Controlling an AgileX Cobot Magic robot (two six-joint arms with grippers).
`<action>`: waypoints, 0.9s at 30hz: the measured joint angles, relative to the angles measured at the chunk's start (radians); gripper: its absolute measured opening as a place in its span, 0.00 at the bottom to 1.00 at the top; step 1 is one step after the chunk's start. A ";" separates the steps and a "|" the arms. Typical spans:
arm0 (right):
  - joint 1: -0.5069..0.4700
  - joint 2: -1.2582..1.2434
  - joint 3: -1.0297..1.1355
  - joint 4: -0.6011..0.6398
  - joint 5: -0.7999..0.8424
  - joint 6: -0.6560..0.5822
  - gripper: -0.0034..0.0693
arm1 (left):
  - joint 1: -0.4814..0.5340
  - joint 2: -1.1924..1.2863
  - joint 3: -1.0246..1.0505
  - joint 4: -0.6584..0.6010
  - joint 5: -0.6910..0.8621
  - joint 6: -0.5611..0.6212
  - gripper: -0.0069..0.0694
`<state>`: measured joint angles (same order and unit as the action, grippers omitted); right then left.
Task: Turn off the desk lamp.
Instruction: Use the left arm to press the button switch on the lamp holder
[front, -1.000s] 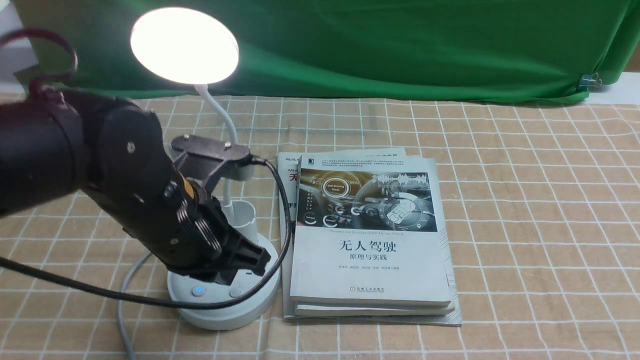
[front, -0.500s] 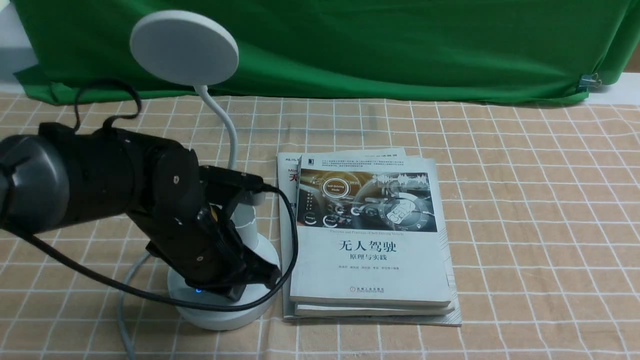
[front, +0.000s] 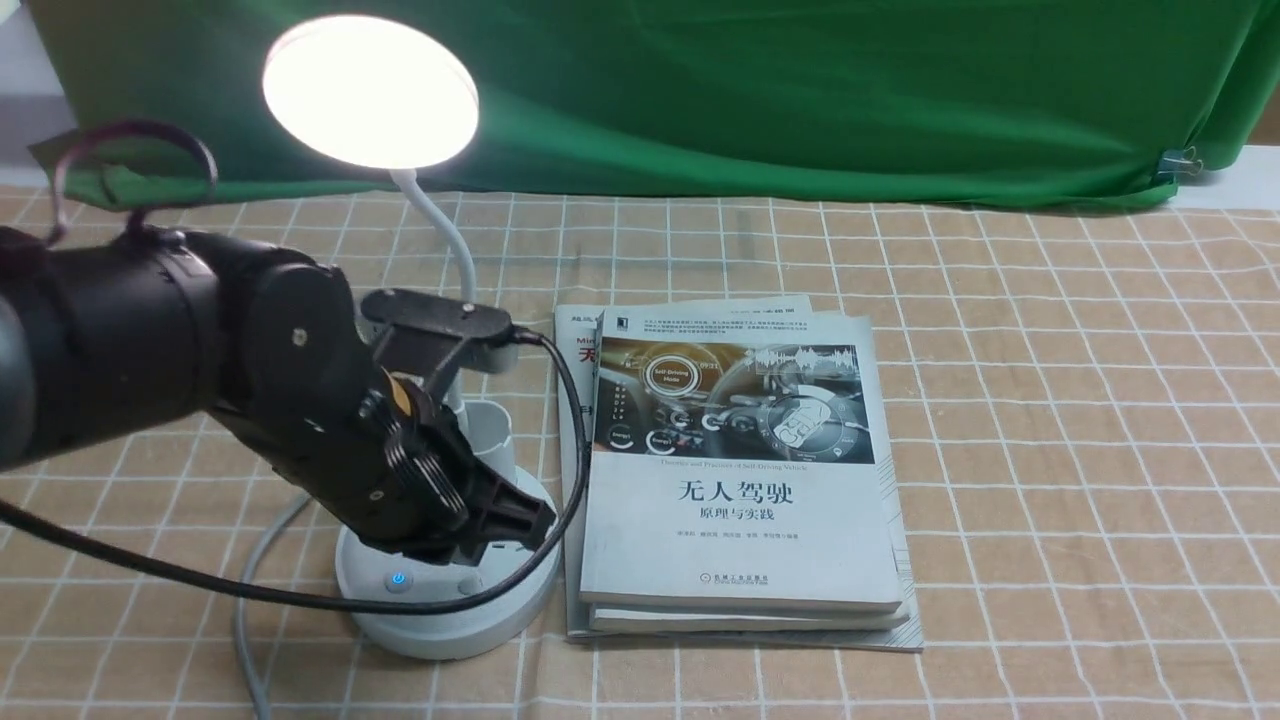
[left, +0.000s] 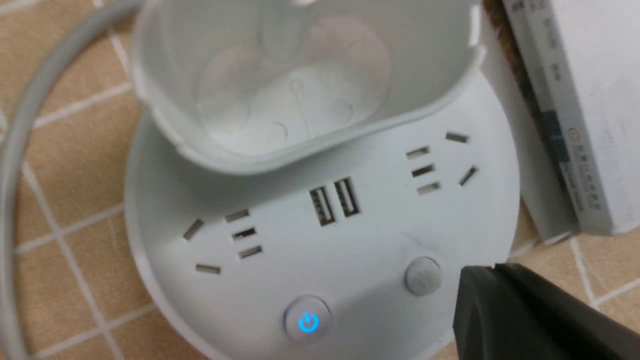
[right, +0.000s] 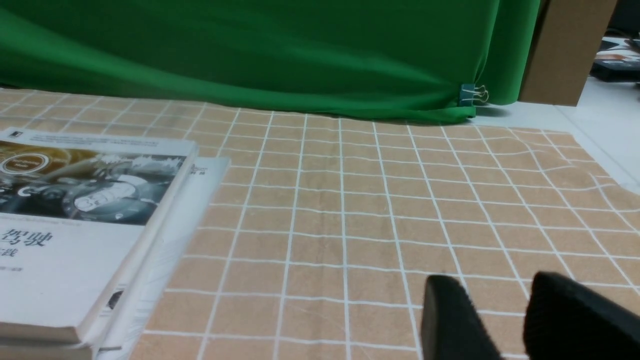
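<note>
The desk lamp stands at the left of the table, its round disc head (front: 370, 90) glowing brightly. On its round base (front: 440, 625) a power button (front: 398, 579) shows a blue light, with a plain grey button (front: 468, 585) beside it. My left gripper (front: 530, 520) hovers shut just above the base, close to the buttons. In the left wrist view the shut tips (left: 495, 268) sit right beside the grey button (left: 423, 275), apart from the blue-lit one (left: 307, 321); the cup holder (left: 300, 75) is empty. My right gripper (right: 495, 280) is open over bare cloth.
A stack of books (front: 740, 480) lies against the base's right side. The lamp's grey cord (front: 245, 600) curls off to the front left. My arm's black cable (front: 300, 598) drapes across the base. A green curtain (front: 800, 90) closes off the back.
The lamp was lit one second ago, dark half a second ago with my left gripper pressed low on the base, and is lit again now. The gripper has lifted slightly.
</note>
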<state>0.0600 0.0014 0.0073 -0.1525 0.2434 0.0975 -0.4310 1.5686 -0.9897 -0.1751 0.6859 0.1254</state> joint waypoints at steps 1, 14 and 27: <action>0.000 0.000 0.000 0.000 0.000 0.000 0.38 | 0.000 0.005 0.000 0.000 0.001 -0.001 0.09; 0.000 0.000 0.000 0.000 0.000 0.000 0.38 | 0.000 0.128 -0.017 0.003 -0.006 -0.021 0.09; 0.000 0.000 0.000 0.000 0.000 0.000 0.38 | 0.000 -0.115 0.054 -0.001 0.030 -0.032 0.09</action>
<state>0.0600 0.0014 0.0073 -0.1525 0.2434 0.0975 -0.4310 1.4538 -0.9354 -0.1762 0.7157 0.0933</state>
